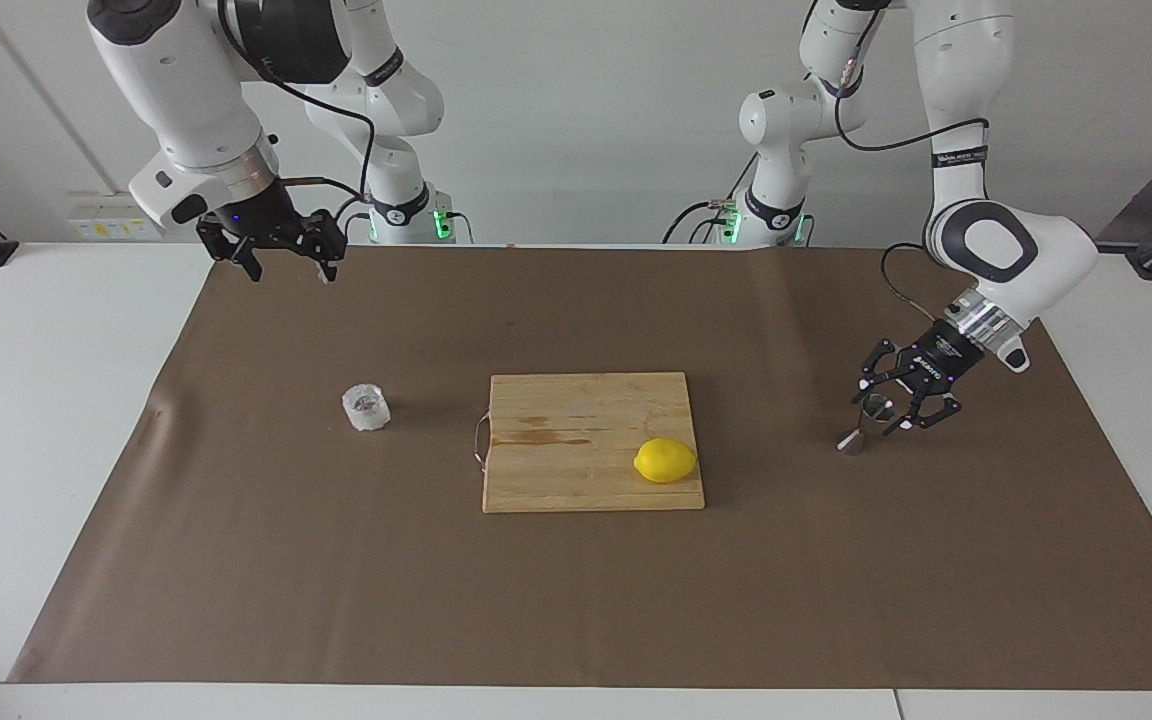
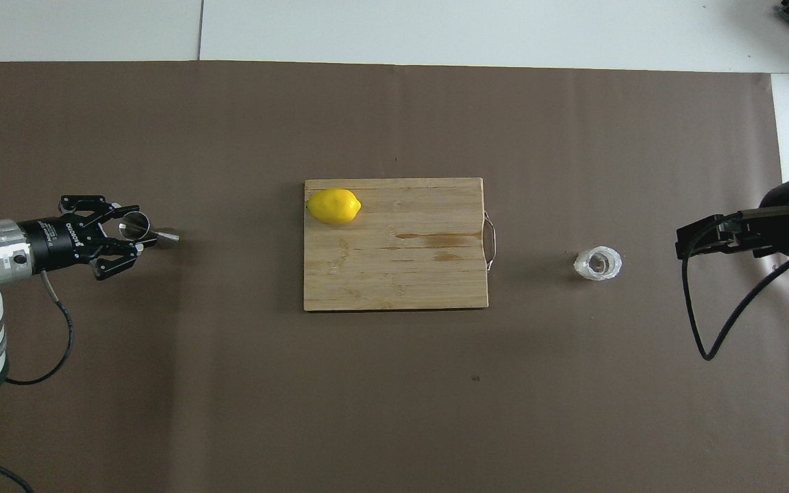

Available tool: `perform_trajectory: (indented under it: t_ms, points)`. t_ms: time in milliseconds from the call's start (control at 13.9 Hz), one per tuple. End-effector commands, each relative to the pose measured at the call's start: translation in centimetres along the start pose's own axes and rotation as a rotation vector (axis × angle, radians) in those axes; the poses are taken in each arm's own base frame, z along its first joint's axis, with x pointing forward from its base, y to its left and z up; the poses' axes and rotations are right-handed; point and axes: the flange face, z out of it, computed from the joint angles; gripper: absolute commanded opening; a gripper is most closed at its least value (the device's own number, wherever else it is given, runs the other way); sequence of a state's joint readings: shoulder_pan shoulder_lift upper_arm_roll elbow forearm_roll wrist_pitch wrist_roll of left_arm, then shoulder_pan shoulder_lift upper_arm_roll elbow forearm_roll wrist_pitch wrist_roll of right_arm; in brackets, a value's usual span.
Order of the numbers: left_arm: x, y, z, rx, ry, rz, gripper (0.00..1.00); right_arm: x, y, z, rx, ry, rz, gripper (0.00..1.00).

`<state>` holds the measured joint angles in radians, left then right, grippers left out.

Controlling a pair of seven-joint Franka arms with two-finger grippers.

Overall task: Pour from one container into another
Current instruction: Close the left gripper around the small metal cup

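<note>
Step in hand: left pincer [image 1: 886, 410] closes around small hourglass-shaped steel jigger [image 1: 868, 418] at left arm's end of tabletop [image 1: 56, 420]. Right pincer [image 1: 288, 262] waits, wide, empty. Clear faceted glass tumbler [image 1: 366, 408] stands untouched beside wooden board [image 1: 576, 470]. Next, probably: bring jigger toward tumbler, upright.

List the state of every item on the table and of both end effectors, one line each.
Glass tumbler: upright on the mat, untouched; contents cannot be told.
Steel jigger: standing on the mat, not yet gripped.
Left end effector: low, closing on the steel jigger.
Right end effector: open, raised, empty, waiting.
Lemon: lying on the cutting board.
Cutting board: flat on the mat.
</note>
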<state>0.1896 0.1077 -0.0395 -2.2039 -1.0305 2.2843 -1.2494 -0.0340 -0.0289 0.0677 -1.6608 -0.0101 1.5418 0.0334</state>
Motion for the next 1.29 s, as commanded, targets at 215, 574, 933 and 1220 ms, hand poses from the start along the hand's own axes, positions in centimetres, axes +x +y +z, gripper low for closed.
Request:
perform_trajectory:
  t_ms: [215,574,933,1220]
  points:
    - [0.2,-0.8,-0.6,-0.015,-0.008,-0.015,0.59,-0.5,0.2,0.0,0.026,0.014,0.017,1.0]
    - [0.1,-0.7,-0.7,-0.018,-0.009,-0.012,0.29,-0.5,0.2,0.0,0.026,0.014,0.017,1.0]
    - [-0.3,-0.6,-0.7,-0.02,-0.011,-0.004,0.02,-0.5,0.2,0.0,0.026,0.014,0.017,1.0]
    - [-3.0,-0.2,-1.5,-0.021,-0.034,0.05,0.0,-0.5,0.2,0.0,0.026,0.014,0.017,1.0]
